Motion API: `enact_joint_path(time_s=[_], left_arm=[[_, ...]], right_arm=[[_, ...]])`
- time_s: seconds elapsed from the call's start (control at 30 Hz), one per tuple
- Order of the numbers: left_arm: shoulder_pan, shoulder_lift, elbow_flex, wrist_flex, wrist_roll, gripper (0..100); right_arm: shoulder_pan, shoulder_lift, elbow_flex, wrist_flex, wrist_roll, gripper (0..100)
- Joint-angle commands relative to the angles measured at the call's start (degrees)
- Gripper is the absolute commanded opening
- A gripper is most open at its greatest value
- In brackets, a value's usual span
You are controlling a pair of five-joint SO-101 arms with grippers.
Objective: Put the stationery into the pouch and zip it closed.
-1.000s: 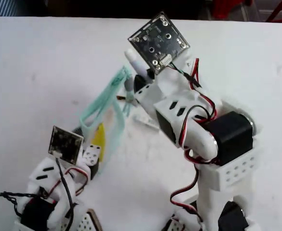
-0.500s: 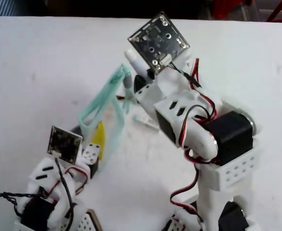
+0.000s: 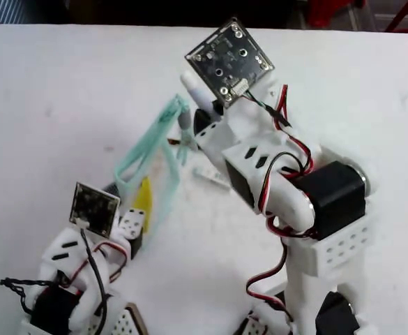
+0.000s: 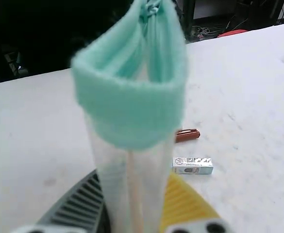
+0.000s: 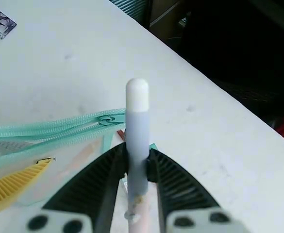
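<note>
A white table (image 3: 64, 84) is seen from above with two small robot arms side by side. The left gripper (image 4: 132, 216), one finger yellow and one grey, is pinched on the lower part of a clear pouch (image 4: 132, 107) with a mint-green zip band. The pouch stands upright off the table, its mouth gaping open at the top. A pale, slim item shows through its clear wall; what it is cannot be told.

The right gripper (image 5: 137, 155) has its black jaws pressed against a grey pen (image 5: 137, 116) with a white cap. The pen stands upright in the jaws, cap end away from the wrist. It is just beside the far end of the pouch's zip band; whether any part of it is inside the mouth cannot be told.

On the table between the pouch and the right arm lie a small white eraser (image 4: 192, 165) with a printed sleeve and, near it, a short reddish-brown item (image 4: 187, 135). Both are outside the pouch.
</note>
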Motion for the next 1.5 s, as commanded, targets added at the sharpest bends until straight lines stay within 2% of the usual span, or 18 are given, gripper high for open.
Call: enact_joint_path(time_s=[0.0,0.07,0.23,0.47,0.6,0.8,0.93,1.17,1.47], left_arm=[[-0.48,-0.57,-0.70,0.00,-4.57,13],[-0.48,-0.57,-0.53,0.88,-4.13,19],[-0.48,-0.57,-0.88,1.58,-3.78,15],[-0.48,-0.57,-0.88,1.58,-3.78,16],[-0.48,-0.57,-0.62,1.67,-3.43,23],[-0.04,-0.57,-0.88,2.02,-3.34,24],[-0.04,-0.57,-0.88,1.93,-3.34,24],[-0.48,-0.57,-0.79,1.76,-3.34,24],[-0.48,-0.57,-0.62,1.67,-3.52,24]], right_arm=[[-0.04,-1.36,0.00,1.10,-0.53,1.7],[-0.04,-1.36,0.00,1.10,-0.53,1.7],[-0.04,-1.36,0.00,1.10,-0.53,1.7],[-0.04,-1.36,-0.62,0.75,-0.53,1.7],[-0.13,-1.80,-4.40,-2.33,-0.62,1.7],[-0.22,-4.62,-10.11,-9.63,-13.71,1.7],[-3.82,-5.49,-9.67,-14.11,-20.92,1.7],[-10.51,-5.85,5.45,-28.62,-26.90,1.7],[-12.18,-14.02,29.71,-45.76,-27.25,1.7]])
